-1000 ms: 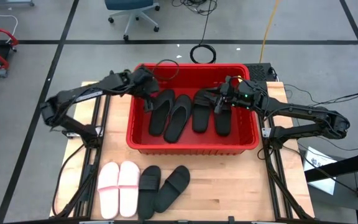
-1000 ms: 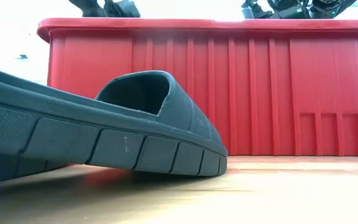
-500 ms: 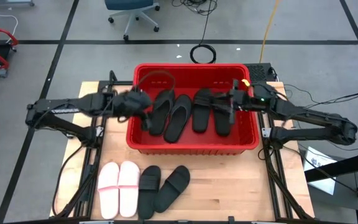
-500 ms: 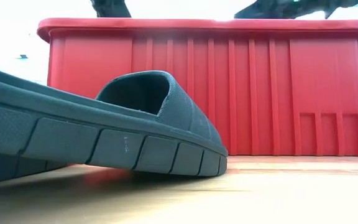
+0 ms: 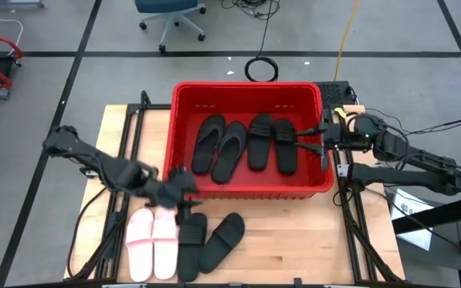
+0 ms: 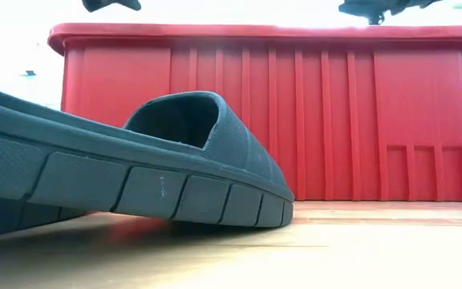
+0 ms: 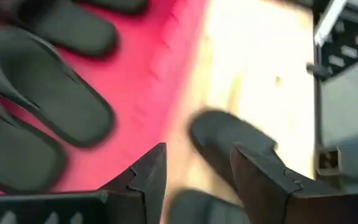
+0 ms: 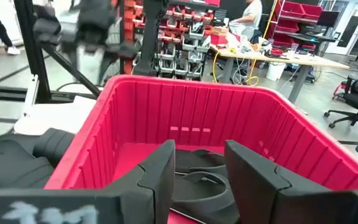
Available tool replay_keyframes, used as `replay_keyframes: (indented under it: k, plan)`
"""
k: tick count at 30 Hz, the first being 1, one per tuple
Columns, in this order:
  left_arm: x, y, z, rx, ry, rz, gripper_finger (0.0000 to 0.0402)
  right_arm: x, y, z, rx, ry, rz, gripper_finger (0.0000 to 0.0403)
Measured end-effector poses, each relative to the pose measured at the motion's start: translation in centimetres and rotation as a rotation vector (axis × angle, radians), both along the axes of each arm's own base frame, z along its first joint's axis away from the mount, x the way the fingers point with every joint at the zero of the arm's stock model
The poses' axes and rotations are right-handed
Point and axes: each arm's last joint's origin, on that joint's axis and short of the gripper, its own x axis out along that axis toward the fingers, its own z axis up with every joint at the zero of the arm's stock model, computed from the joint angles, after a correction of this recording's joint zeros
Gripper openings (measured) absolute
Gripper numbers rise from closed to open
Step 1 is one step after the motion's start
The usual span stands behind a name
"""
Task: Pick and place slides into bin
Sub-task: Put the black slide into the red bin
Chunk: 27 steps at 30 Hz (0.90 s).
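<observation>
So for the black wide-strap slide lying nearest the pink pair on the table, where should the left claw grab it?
Best by the wide strap of the black wide-strap rubber slide, I think, coming straight down from above. It lies sole-down on the wooden table, so the arched strap stands proud and one finger can slip under it. The open left claw hovers at its bin-side end. The pale pink foam slide touches one side, so grip along its length.

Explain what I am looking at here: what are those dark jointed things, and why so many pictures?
They are two robot arms at a wooden table. One camera looks down from above, one sits at table height, and one rides on each wrist. A red bin holds four black slides. In front of it lie a pink pair and a black pair. The left hand hovers open over the black pair; the right hand waits open at the bin's right rim. Neither holds anything.
</observation>
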Motion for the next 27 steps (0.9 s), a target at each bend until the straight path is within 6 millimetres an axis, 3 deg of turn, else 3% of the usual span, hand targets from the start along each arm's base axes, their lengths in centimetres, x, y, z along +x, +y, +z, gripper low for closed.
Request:
replay_keyframes:
  k: [4,9,14,21,27]
  plan:
    - [0.1,-3.8,-2.2,-0.042,0.083,-0.050,0.0172,-0.4,0.2,0.2,0.021,-0.020,0.017,0.0130]
    - [-0.5,-8.2,-4.5,-0.089,0.141,-0.082,0.0172,-0.5,0.8,0.2,0.057,-0.026,0.213,0.0130]
    - [-1.4,-11.4,-6.4,-0.086,0.166,-0.101,0.0172,-0.5,1.1,0.2,0.163,-0.017,0.319,0.0130]
    - [-1.9,-13.6,-9.6,0.011,0.261,-0.141,0.0172,-0.5,1.1,0.2,0.221,-0.014,0.312,0.0130]
    - [-2.2,-13.2,-11.3,0.144,0.359,-0.125,0.0172,-0.5,1.1,0.2,0.251,-0.012,0.310,0.0130]
